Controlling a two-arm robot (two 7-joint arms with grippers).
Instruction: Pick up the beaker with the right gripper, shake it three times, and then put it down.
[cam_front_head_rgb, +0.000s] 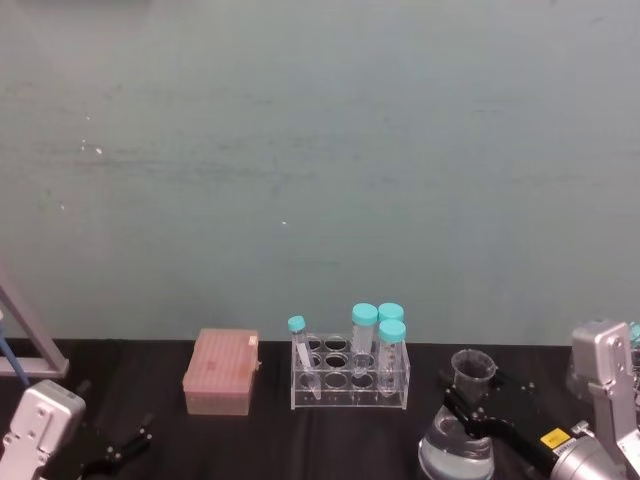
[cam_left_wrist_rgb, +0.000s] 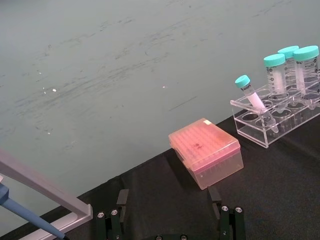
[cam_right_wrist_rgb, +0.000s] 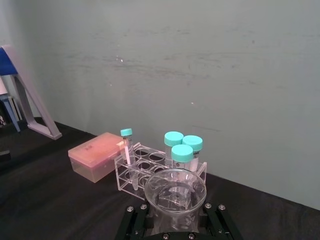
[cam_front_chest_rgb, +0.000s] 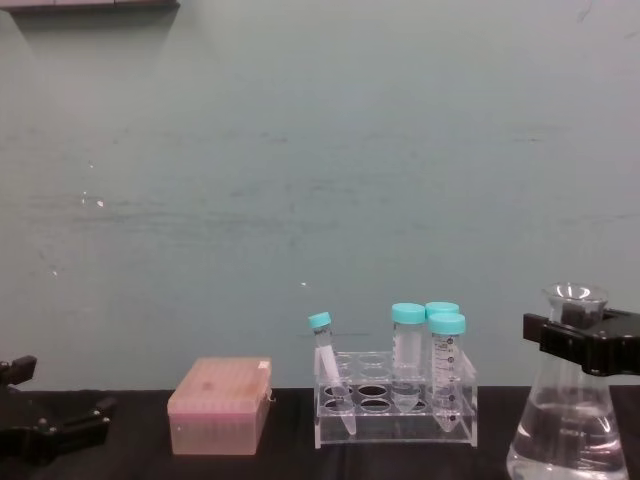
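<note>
The beaker (cam_front_head_rgb: 457, 452) is a clear conical flask holding a little clear liquid, at the table's front right, to the right of the tube rack. My right gripper (cam_front_head_rgb: 464, 407) reaches in from the right, and its black jaws are shut on the flask's narrow neck just under the flared rim. From the side, the beaker (cam_front_chest_rgb: 568, 440) shows its wide base low down, with the right gripper (cam_front_chest_rgb: 575, 342) clamped across the neck. In the right wrist view the beaker (cam_right_wrist_rgb: 175, 192) sits between the fingers (cam_right_wrist_rgb: 134, 216). My left gripper (cam_front_head_rgb: 122, 447) rests open at the front left.
A clear tube rack (cam_front_head_rgb: 350, 380) with several teal-capped tubes (cam_front_head_rgb: 364, 318) stands mid-table, just left of the beaker. A pink tip box (cam_front_head_rgb: 222, 372) lies left of the rack. A grey stand (cam_front_head_rgb: 25, 338) leans at the far left. A teal wall closes the back.
</note>
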